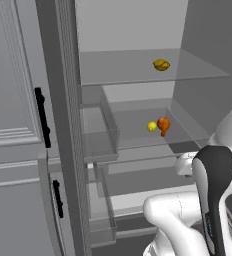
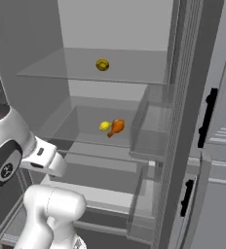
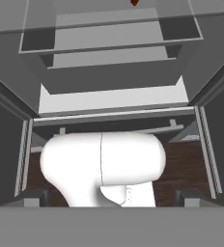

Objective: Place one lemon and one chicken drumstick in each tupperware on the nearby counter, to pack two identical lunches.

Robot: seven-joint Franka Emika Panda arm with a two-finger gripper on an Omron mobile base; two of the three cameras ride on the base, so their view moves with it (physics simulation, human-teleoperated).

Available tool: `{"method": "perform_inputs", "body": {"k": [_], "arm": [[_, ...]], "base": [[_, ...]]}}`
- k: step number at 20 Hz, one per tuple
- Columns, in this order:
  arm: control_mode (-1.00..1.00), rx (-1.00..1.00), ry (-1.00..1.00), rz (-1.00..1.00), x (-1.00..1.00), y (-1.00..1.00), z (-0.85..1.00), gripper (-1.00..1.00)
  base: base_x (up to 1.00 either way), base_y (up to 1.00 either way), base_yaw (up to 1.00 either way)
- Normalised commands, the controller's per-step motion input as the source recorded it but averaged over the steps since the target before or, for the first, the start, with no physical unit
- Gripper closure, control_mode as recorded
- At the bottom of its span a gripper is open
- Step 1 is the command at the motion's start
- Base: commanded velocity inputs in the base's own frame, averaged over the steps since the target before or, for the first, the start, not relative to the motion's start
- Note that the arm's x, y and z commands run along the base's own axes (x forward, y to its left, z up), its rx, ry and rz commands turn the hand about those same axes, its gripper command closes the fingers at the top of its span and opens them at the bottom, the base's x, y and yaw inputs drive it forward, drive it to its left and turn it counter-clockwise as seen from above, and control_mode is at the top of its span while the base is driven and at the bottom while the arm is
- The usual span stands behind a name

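Observation:
Inside an open fridge, a yellow lemon [image 1: 152,127] [image 2: 104,126] lies on the middle glass shelf. An orange chicken drumstick [image 1: 163,125] [image 2: 116,127] touches its right side, and the drumstick's tip [image 3: 134,2] peeks in at the top of the hand view. On the upper shelf lies a darker yellow lemon [image 1: 161,64] [image 2: 102,64]. My gripper [image 3: 112,198] is open and holds nothing; its dark fingertips [image 3: 31,198] stand wide apart. It hangs low in front of the fridge, well below and short of the food. The tupperware and the counter are out of view.
The fridge door [image 1: 63,125] [image 2: 183,116] stands open, with clear door bins [image 1: 100,135] [image 2: 151,131] jutting toward the shelves. Glass shelves [image 1: 138,70] and lower drawers [image 3: 114,99] fill the fridge. A grey cabinet front with black handles [image 1: 42,117] flanks it.

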Motion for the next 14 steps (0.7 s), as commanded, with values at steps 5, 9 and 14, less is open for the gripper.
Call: {"method": "perform_inputs", "body": {"k": [5,9,14], "arm": [[1.00,0.00,0.00,0.00,0.00,0.00,0.00,-1.00],[1.00,0.00,0.00,0.00,0.00,0.00,0.00,-1.00],[-1.00,-0.06,-0.15,0.03,0.13,0.12,0.26,-1.00]], "base": [[0.08,-0.25,-0.02],[0.00,0.00,0.00],[0.00,0.00,0.00]]}}
